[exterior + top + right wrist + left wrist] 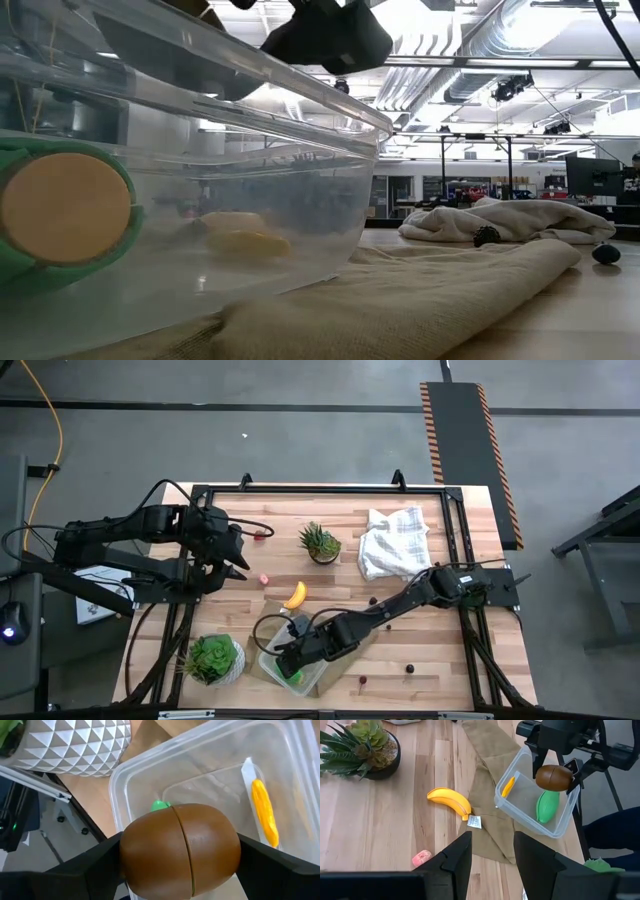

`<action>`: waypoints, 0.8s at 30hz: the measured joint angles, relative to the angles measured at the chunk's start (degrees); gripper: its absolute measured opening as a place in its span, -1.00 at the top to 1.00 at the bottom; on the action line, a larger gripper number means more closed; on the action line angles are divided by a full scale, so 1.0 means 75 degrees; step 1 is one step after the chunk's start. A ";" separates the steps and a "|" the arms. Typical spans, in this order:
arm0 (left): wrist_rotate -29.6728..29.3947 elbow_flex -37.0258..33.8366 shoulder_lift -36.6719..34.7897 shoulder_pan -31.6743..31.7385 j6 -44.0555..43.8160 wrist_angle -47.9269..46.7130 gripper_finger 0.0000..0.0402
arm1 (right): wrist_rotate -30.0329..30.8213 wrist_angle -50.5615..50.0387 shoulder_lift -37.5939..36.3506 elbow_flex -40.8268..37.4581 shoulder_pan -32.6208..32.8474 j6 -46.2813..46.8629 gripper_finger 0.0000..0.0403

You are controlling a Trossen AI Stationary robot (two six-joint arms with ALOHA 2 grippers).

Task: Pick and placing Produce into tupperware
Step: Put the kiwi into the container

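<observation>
Kiwi (180,849), rigid, smooth, seamed and likely slippery, sits clamped end to end by right gripper (554,766) above tupperware (506,804), six o'clock.

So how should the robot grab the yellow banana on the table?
Probably from straight above, fingers closing across the banana's thick curved middle. It lies flat on the table, clear of the tupperware, with open wood on both sides. The left gripper is open nearby; the right gripper holds the kiwi.
</observation>
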 joint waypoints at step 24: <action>-0.0009 0.0000 0.0000 0.0000 0.0054 0.0000 0.33 | -0.0057 0.0259 0.0000 0.0000 -0.0001 -0.0014 -0.57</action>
